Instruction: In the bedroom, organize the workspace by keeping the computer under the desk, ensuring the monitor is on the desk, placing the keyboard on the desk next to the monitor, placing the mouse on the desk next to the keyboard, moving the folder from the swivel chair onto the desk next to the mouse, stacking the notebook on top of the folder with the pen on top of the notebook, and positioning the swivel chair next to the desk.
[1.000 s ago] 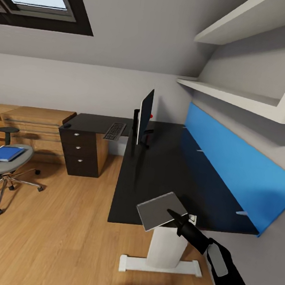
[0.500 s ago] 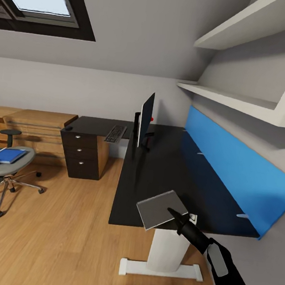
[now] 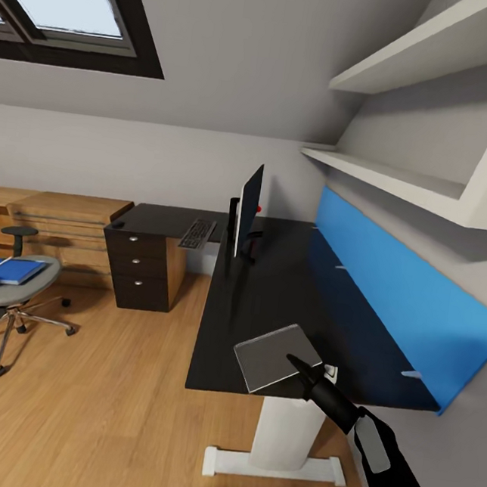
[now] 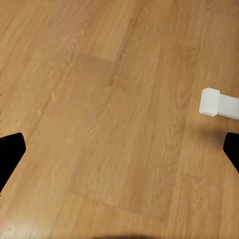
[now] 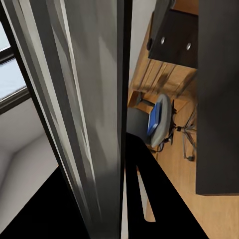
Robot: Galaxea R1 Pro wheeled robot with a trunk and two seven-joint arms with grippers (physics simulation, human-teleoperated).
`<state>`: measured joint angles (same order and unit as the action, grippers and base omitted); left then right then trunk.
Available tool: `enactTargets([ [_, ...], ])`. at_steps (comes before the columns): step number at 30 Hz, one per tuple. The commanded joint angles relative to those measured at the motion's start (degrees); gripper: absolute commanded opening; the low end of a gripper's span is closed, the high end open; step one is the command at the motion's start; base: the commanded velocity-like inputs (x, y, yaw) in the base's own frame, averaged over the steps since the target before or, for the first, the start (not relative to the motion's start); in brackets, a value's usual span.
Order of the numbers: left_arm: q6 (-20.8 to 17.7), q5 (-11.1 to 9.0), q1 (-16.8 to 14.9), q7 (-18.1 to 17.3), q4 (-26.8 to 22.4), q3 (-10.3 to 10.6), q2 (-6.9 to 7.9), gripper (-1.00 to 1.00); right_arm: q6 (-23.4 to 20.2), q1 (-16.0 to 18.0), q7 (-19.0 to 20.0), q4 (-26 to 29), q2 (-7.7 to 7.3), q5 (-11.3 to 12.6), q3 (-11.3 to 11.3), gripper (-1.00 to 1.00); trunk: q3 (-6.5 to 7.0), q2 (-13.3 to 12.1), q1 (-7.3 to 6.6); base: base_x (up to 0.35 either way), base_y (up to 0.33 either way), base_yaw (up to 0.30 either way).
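The whole head view has slid slightly since a second ago: the skylight and far wall sit lower and the chair has drifted slightly lower too, which is the camera moving; the right gripper keeps the same hold throughout.

Nearest, that right gripper is clamped on one edge of the grey notebook, held flat just above the near corner of the table. In the right wrist view the notebook runs edge-on close to the lens. The left gripper shows its two dark fingertips set wide apart over bare wooden floor, with nothing between them, beside the white foot of the table's leg.

Further along the glossy black top stands the monitor, with the keyboard beyond it and the mouse above the drawer unit. The blue panel lines the right wall under white shelves. At the left, the swivel chair stands well apart from the table, carrying the blue folder.
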<state>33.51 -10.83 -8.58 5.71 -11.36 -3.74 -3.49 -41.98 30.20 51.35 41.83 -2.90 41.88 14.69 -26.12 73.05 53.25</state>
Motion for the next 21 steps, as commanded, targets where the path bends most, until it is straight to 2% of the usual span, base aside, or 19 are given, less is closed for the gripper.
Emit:
enactTargets([
  [1,0.15,0.20,-0.03,0.00,0.02,-0.37,-0.04,1.00,-0.24,0.04,0.08,-0.04,0.00,0.06,0.07,-1.00,0.13,-0.38,-0.23,0.000,0.000,0.000],
  [21,0.15,0.15,-0.03,0.03,0.02,-0.39,-0.02,1.00,-0.12,0.04,0.20,-0.73,-0.09,0.14,0.13,-1.00,3.75,-8.40,-4.62,0.000,0.000,0.000],
])
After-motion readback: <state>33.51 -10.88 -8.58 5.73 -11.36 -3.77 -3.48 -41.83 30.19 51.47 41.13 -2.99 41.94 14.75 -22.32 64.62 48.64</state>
